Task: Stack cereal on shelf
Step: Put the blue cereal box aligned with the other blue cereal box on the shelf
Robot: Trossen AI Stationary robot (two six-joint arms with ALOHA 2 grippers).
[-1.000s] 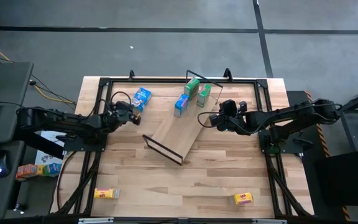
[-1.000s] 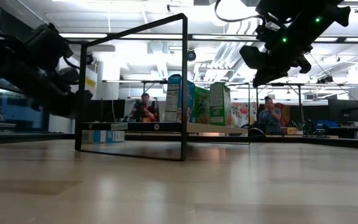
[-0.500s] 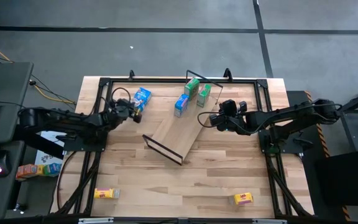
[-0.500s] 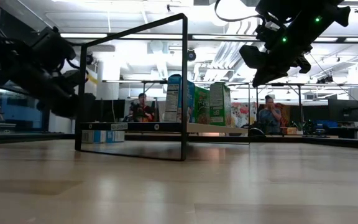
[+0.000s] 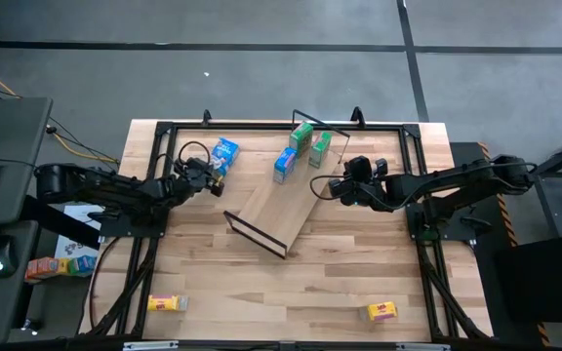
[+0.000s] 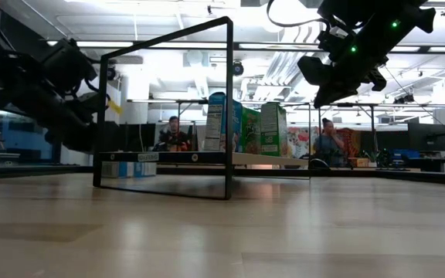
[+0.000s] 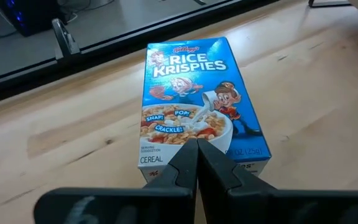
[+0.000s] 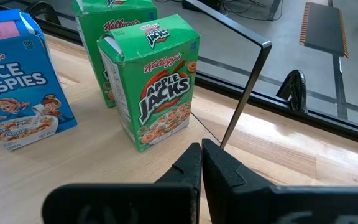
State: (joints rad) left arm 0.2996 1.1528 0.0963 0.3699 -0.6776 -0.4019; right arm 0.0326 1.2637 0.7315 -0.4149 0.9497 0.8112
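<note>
Left claw (image 5: pixel 213 175): fingers pressed together with nothing between them, hovering just beside the flat blue box at the desk's far left; in its own wrist view the closed fingertips (image 7: pixel 197 163) sit over the lower edge of that box's printed face
Right claw (image 5: pixel 320 185): fingers likewise pressed together and empty, held above the desk close to the shelf's far right end, just short of the nearer green box; in the low view it hangs high, above the standing boxes
Shelf (image 5: pixel 273 211): long light-wood board lying at a slant across the middle of the desk, one black wire end frame (image 5: pixel 254 235) toward the near side, the other (image 5: pixel 322 122) at the far side
Flat blue box (image 5: pixel 222 152): Rice Krispies, lying face up on the desk, left of the shelf and off it
Standing blue box (image 5: pixel 284 164): upright on the far part of the shelf, left of the two green ones
Green boxes: two Apple Jacks cartons upright at the far end of the shelf, one (image 5: pixel 301 136) farther back, the other (image 5: pixel 321 145) just to its right and nearer the right claw; the nearer one's top flap (image 8: pixel 114 46) looks slightly lifted in the right wrist view
Yellow boxes: one (image 5: pixel 167 303) lying at the near left corner of the desk, one (image 5: pixel 382 311) at the near right, both well apart from the shelf
Desk (image 5: pixel 359 273): plank top with black frame rails along its edges
Background: two people (image 6: pixel 178 133) seated far behind the desk in the low view
</note>
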